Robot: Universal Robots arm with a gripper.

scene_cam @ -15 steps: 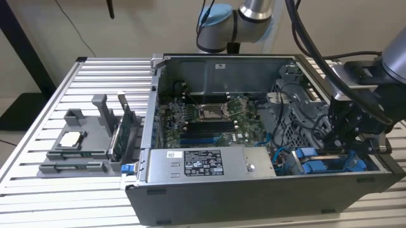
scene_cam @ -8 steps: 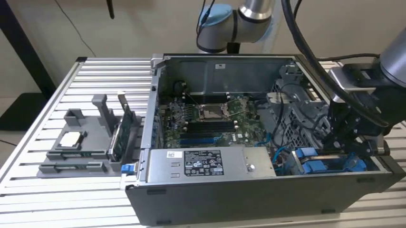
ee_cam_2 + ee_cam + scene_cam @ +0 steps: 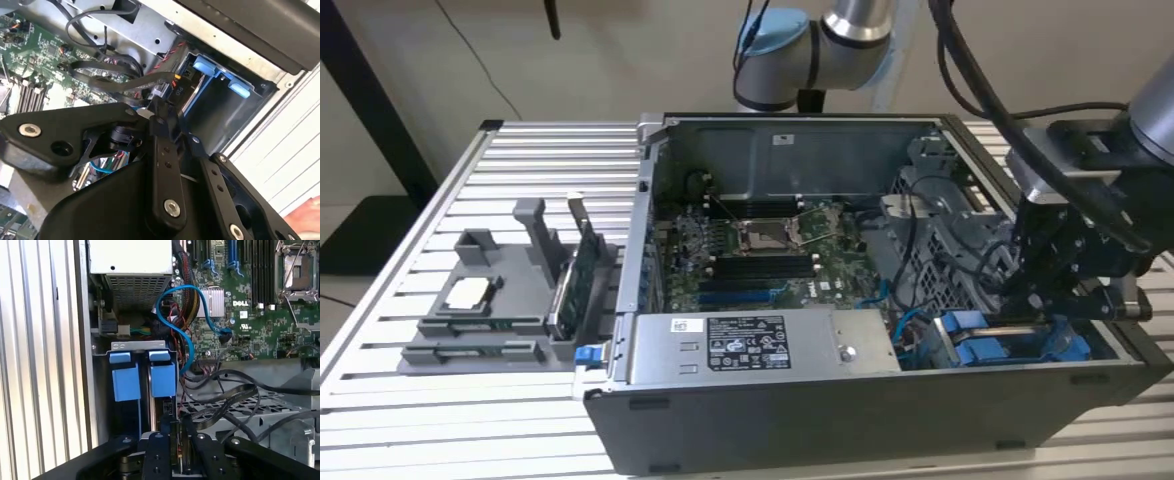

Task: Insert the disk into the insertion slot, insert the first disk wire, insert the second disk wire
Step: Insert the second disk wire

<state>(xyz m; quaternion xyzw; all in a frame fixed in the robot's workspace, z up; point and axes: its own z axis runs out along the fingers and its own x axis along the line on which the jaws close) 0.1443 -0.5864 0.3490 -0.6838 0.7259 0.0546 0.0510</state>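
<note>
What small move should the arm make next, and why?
Probably ease the gripper slightly toward the disk: its blue carrier already sits in the insertion slot, and the gripper hangs in line with its end, beside loose black wires.

bright blue disk [image 3: 163,380], green motherboard [image 3: 260,325]

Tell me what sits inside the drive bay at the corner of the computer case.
Inside the drive bay two blue carriers stand side by side. The end effector hangs just above them and leaves their blue handles in view, with a silver drive edge showing between them.
</note>
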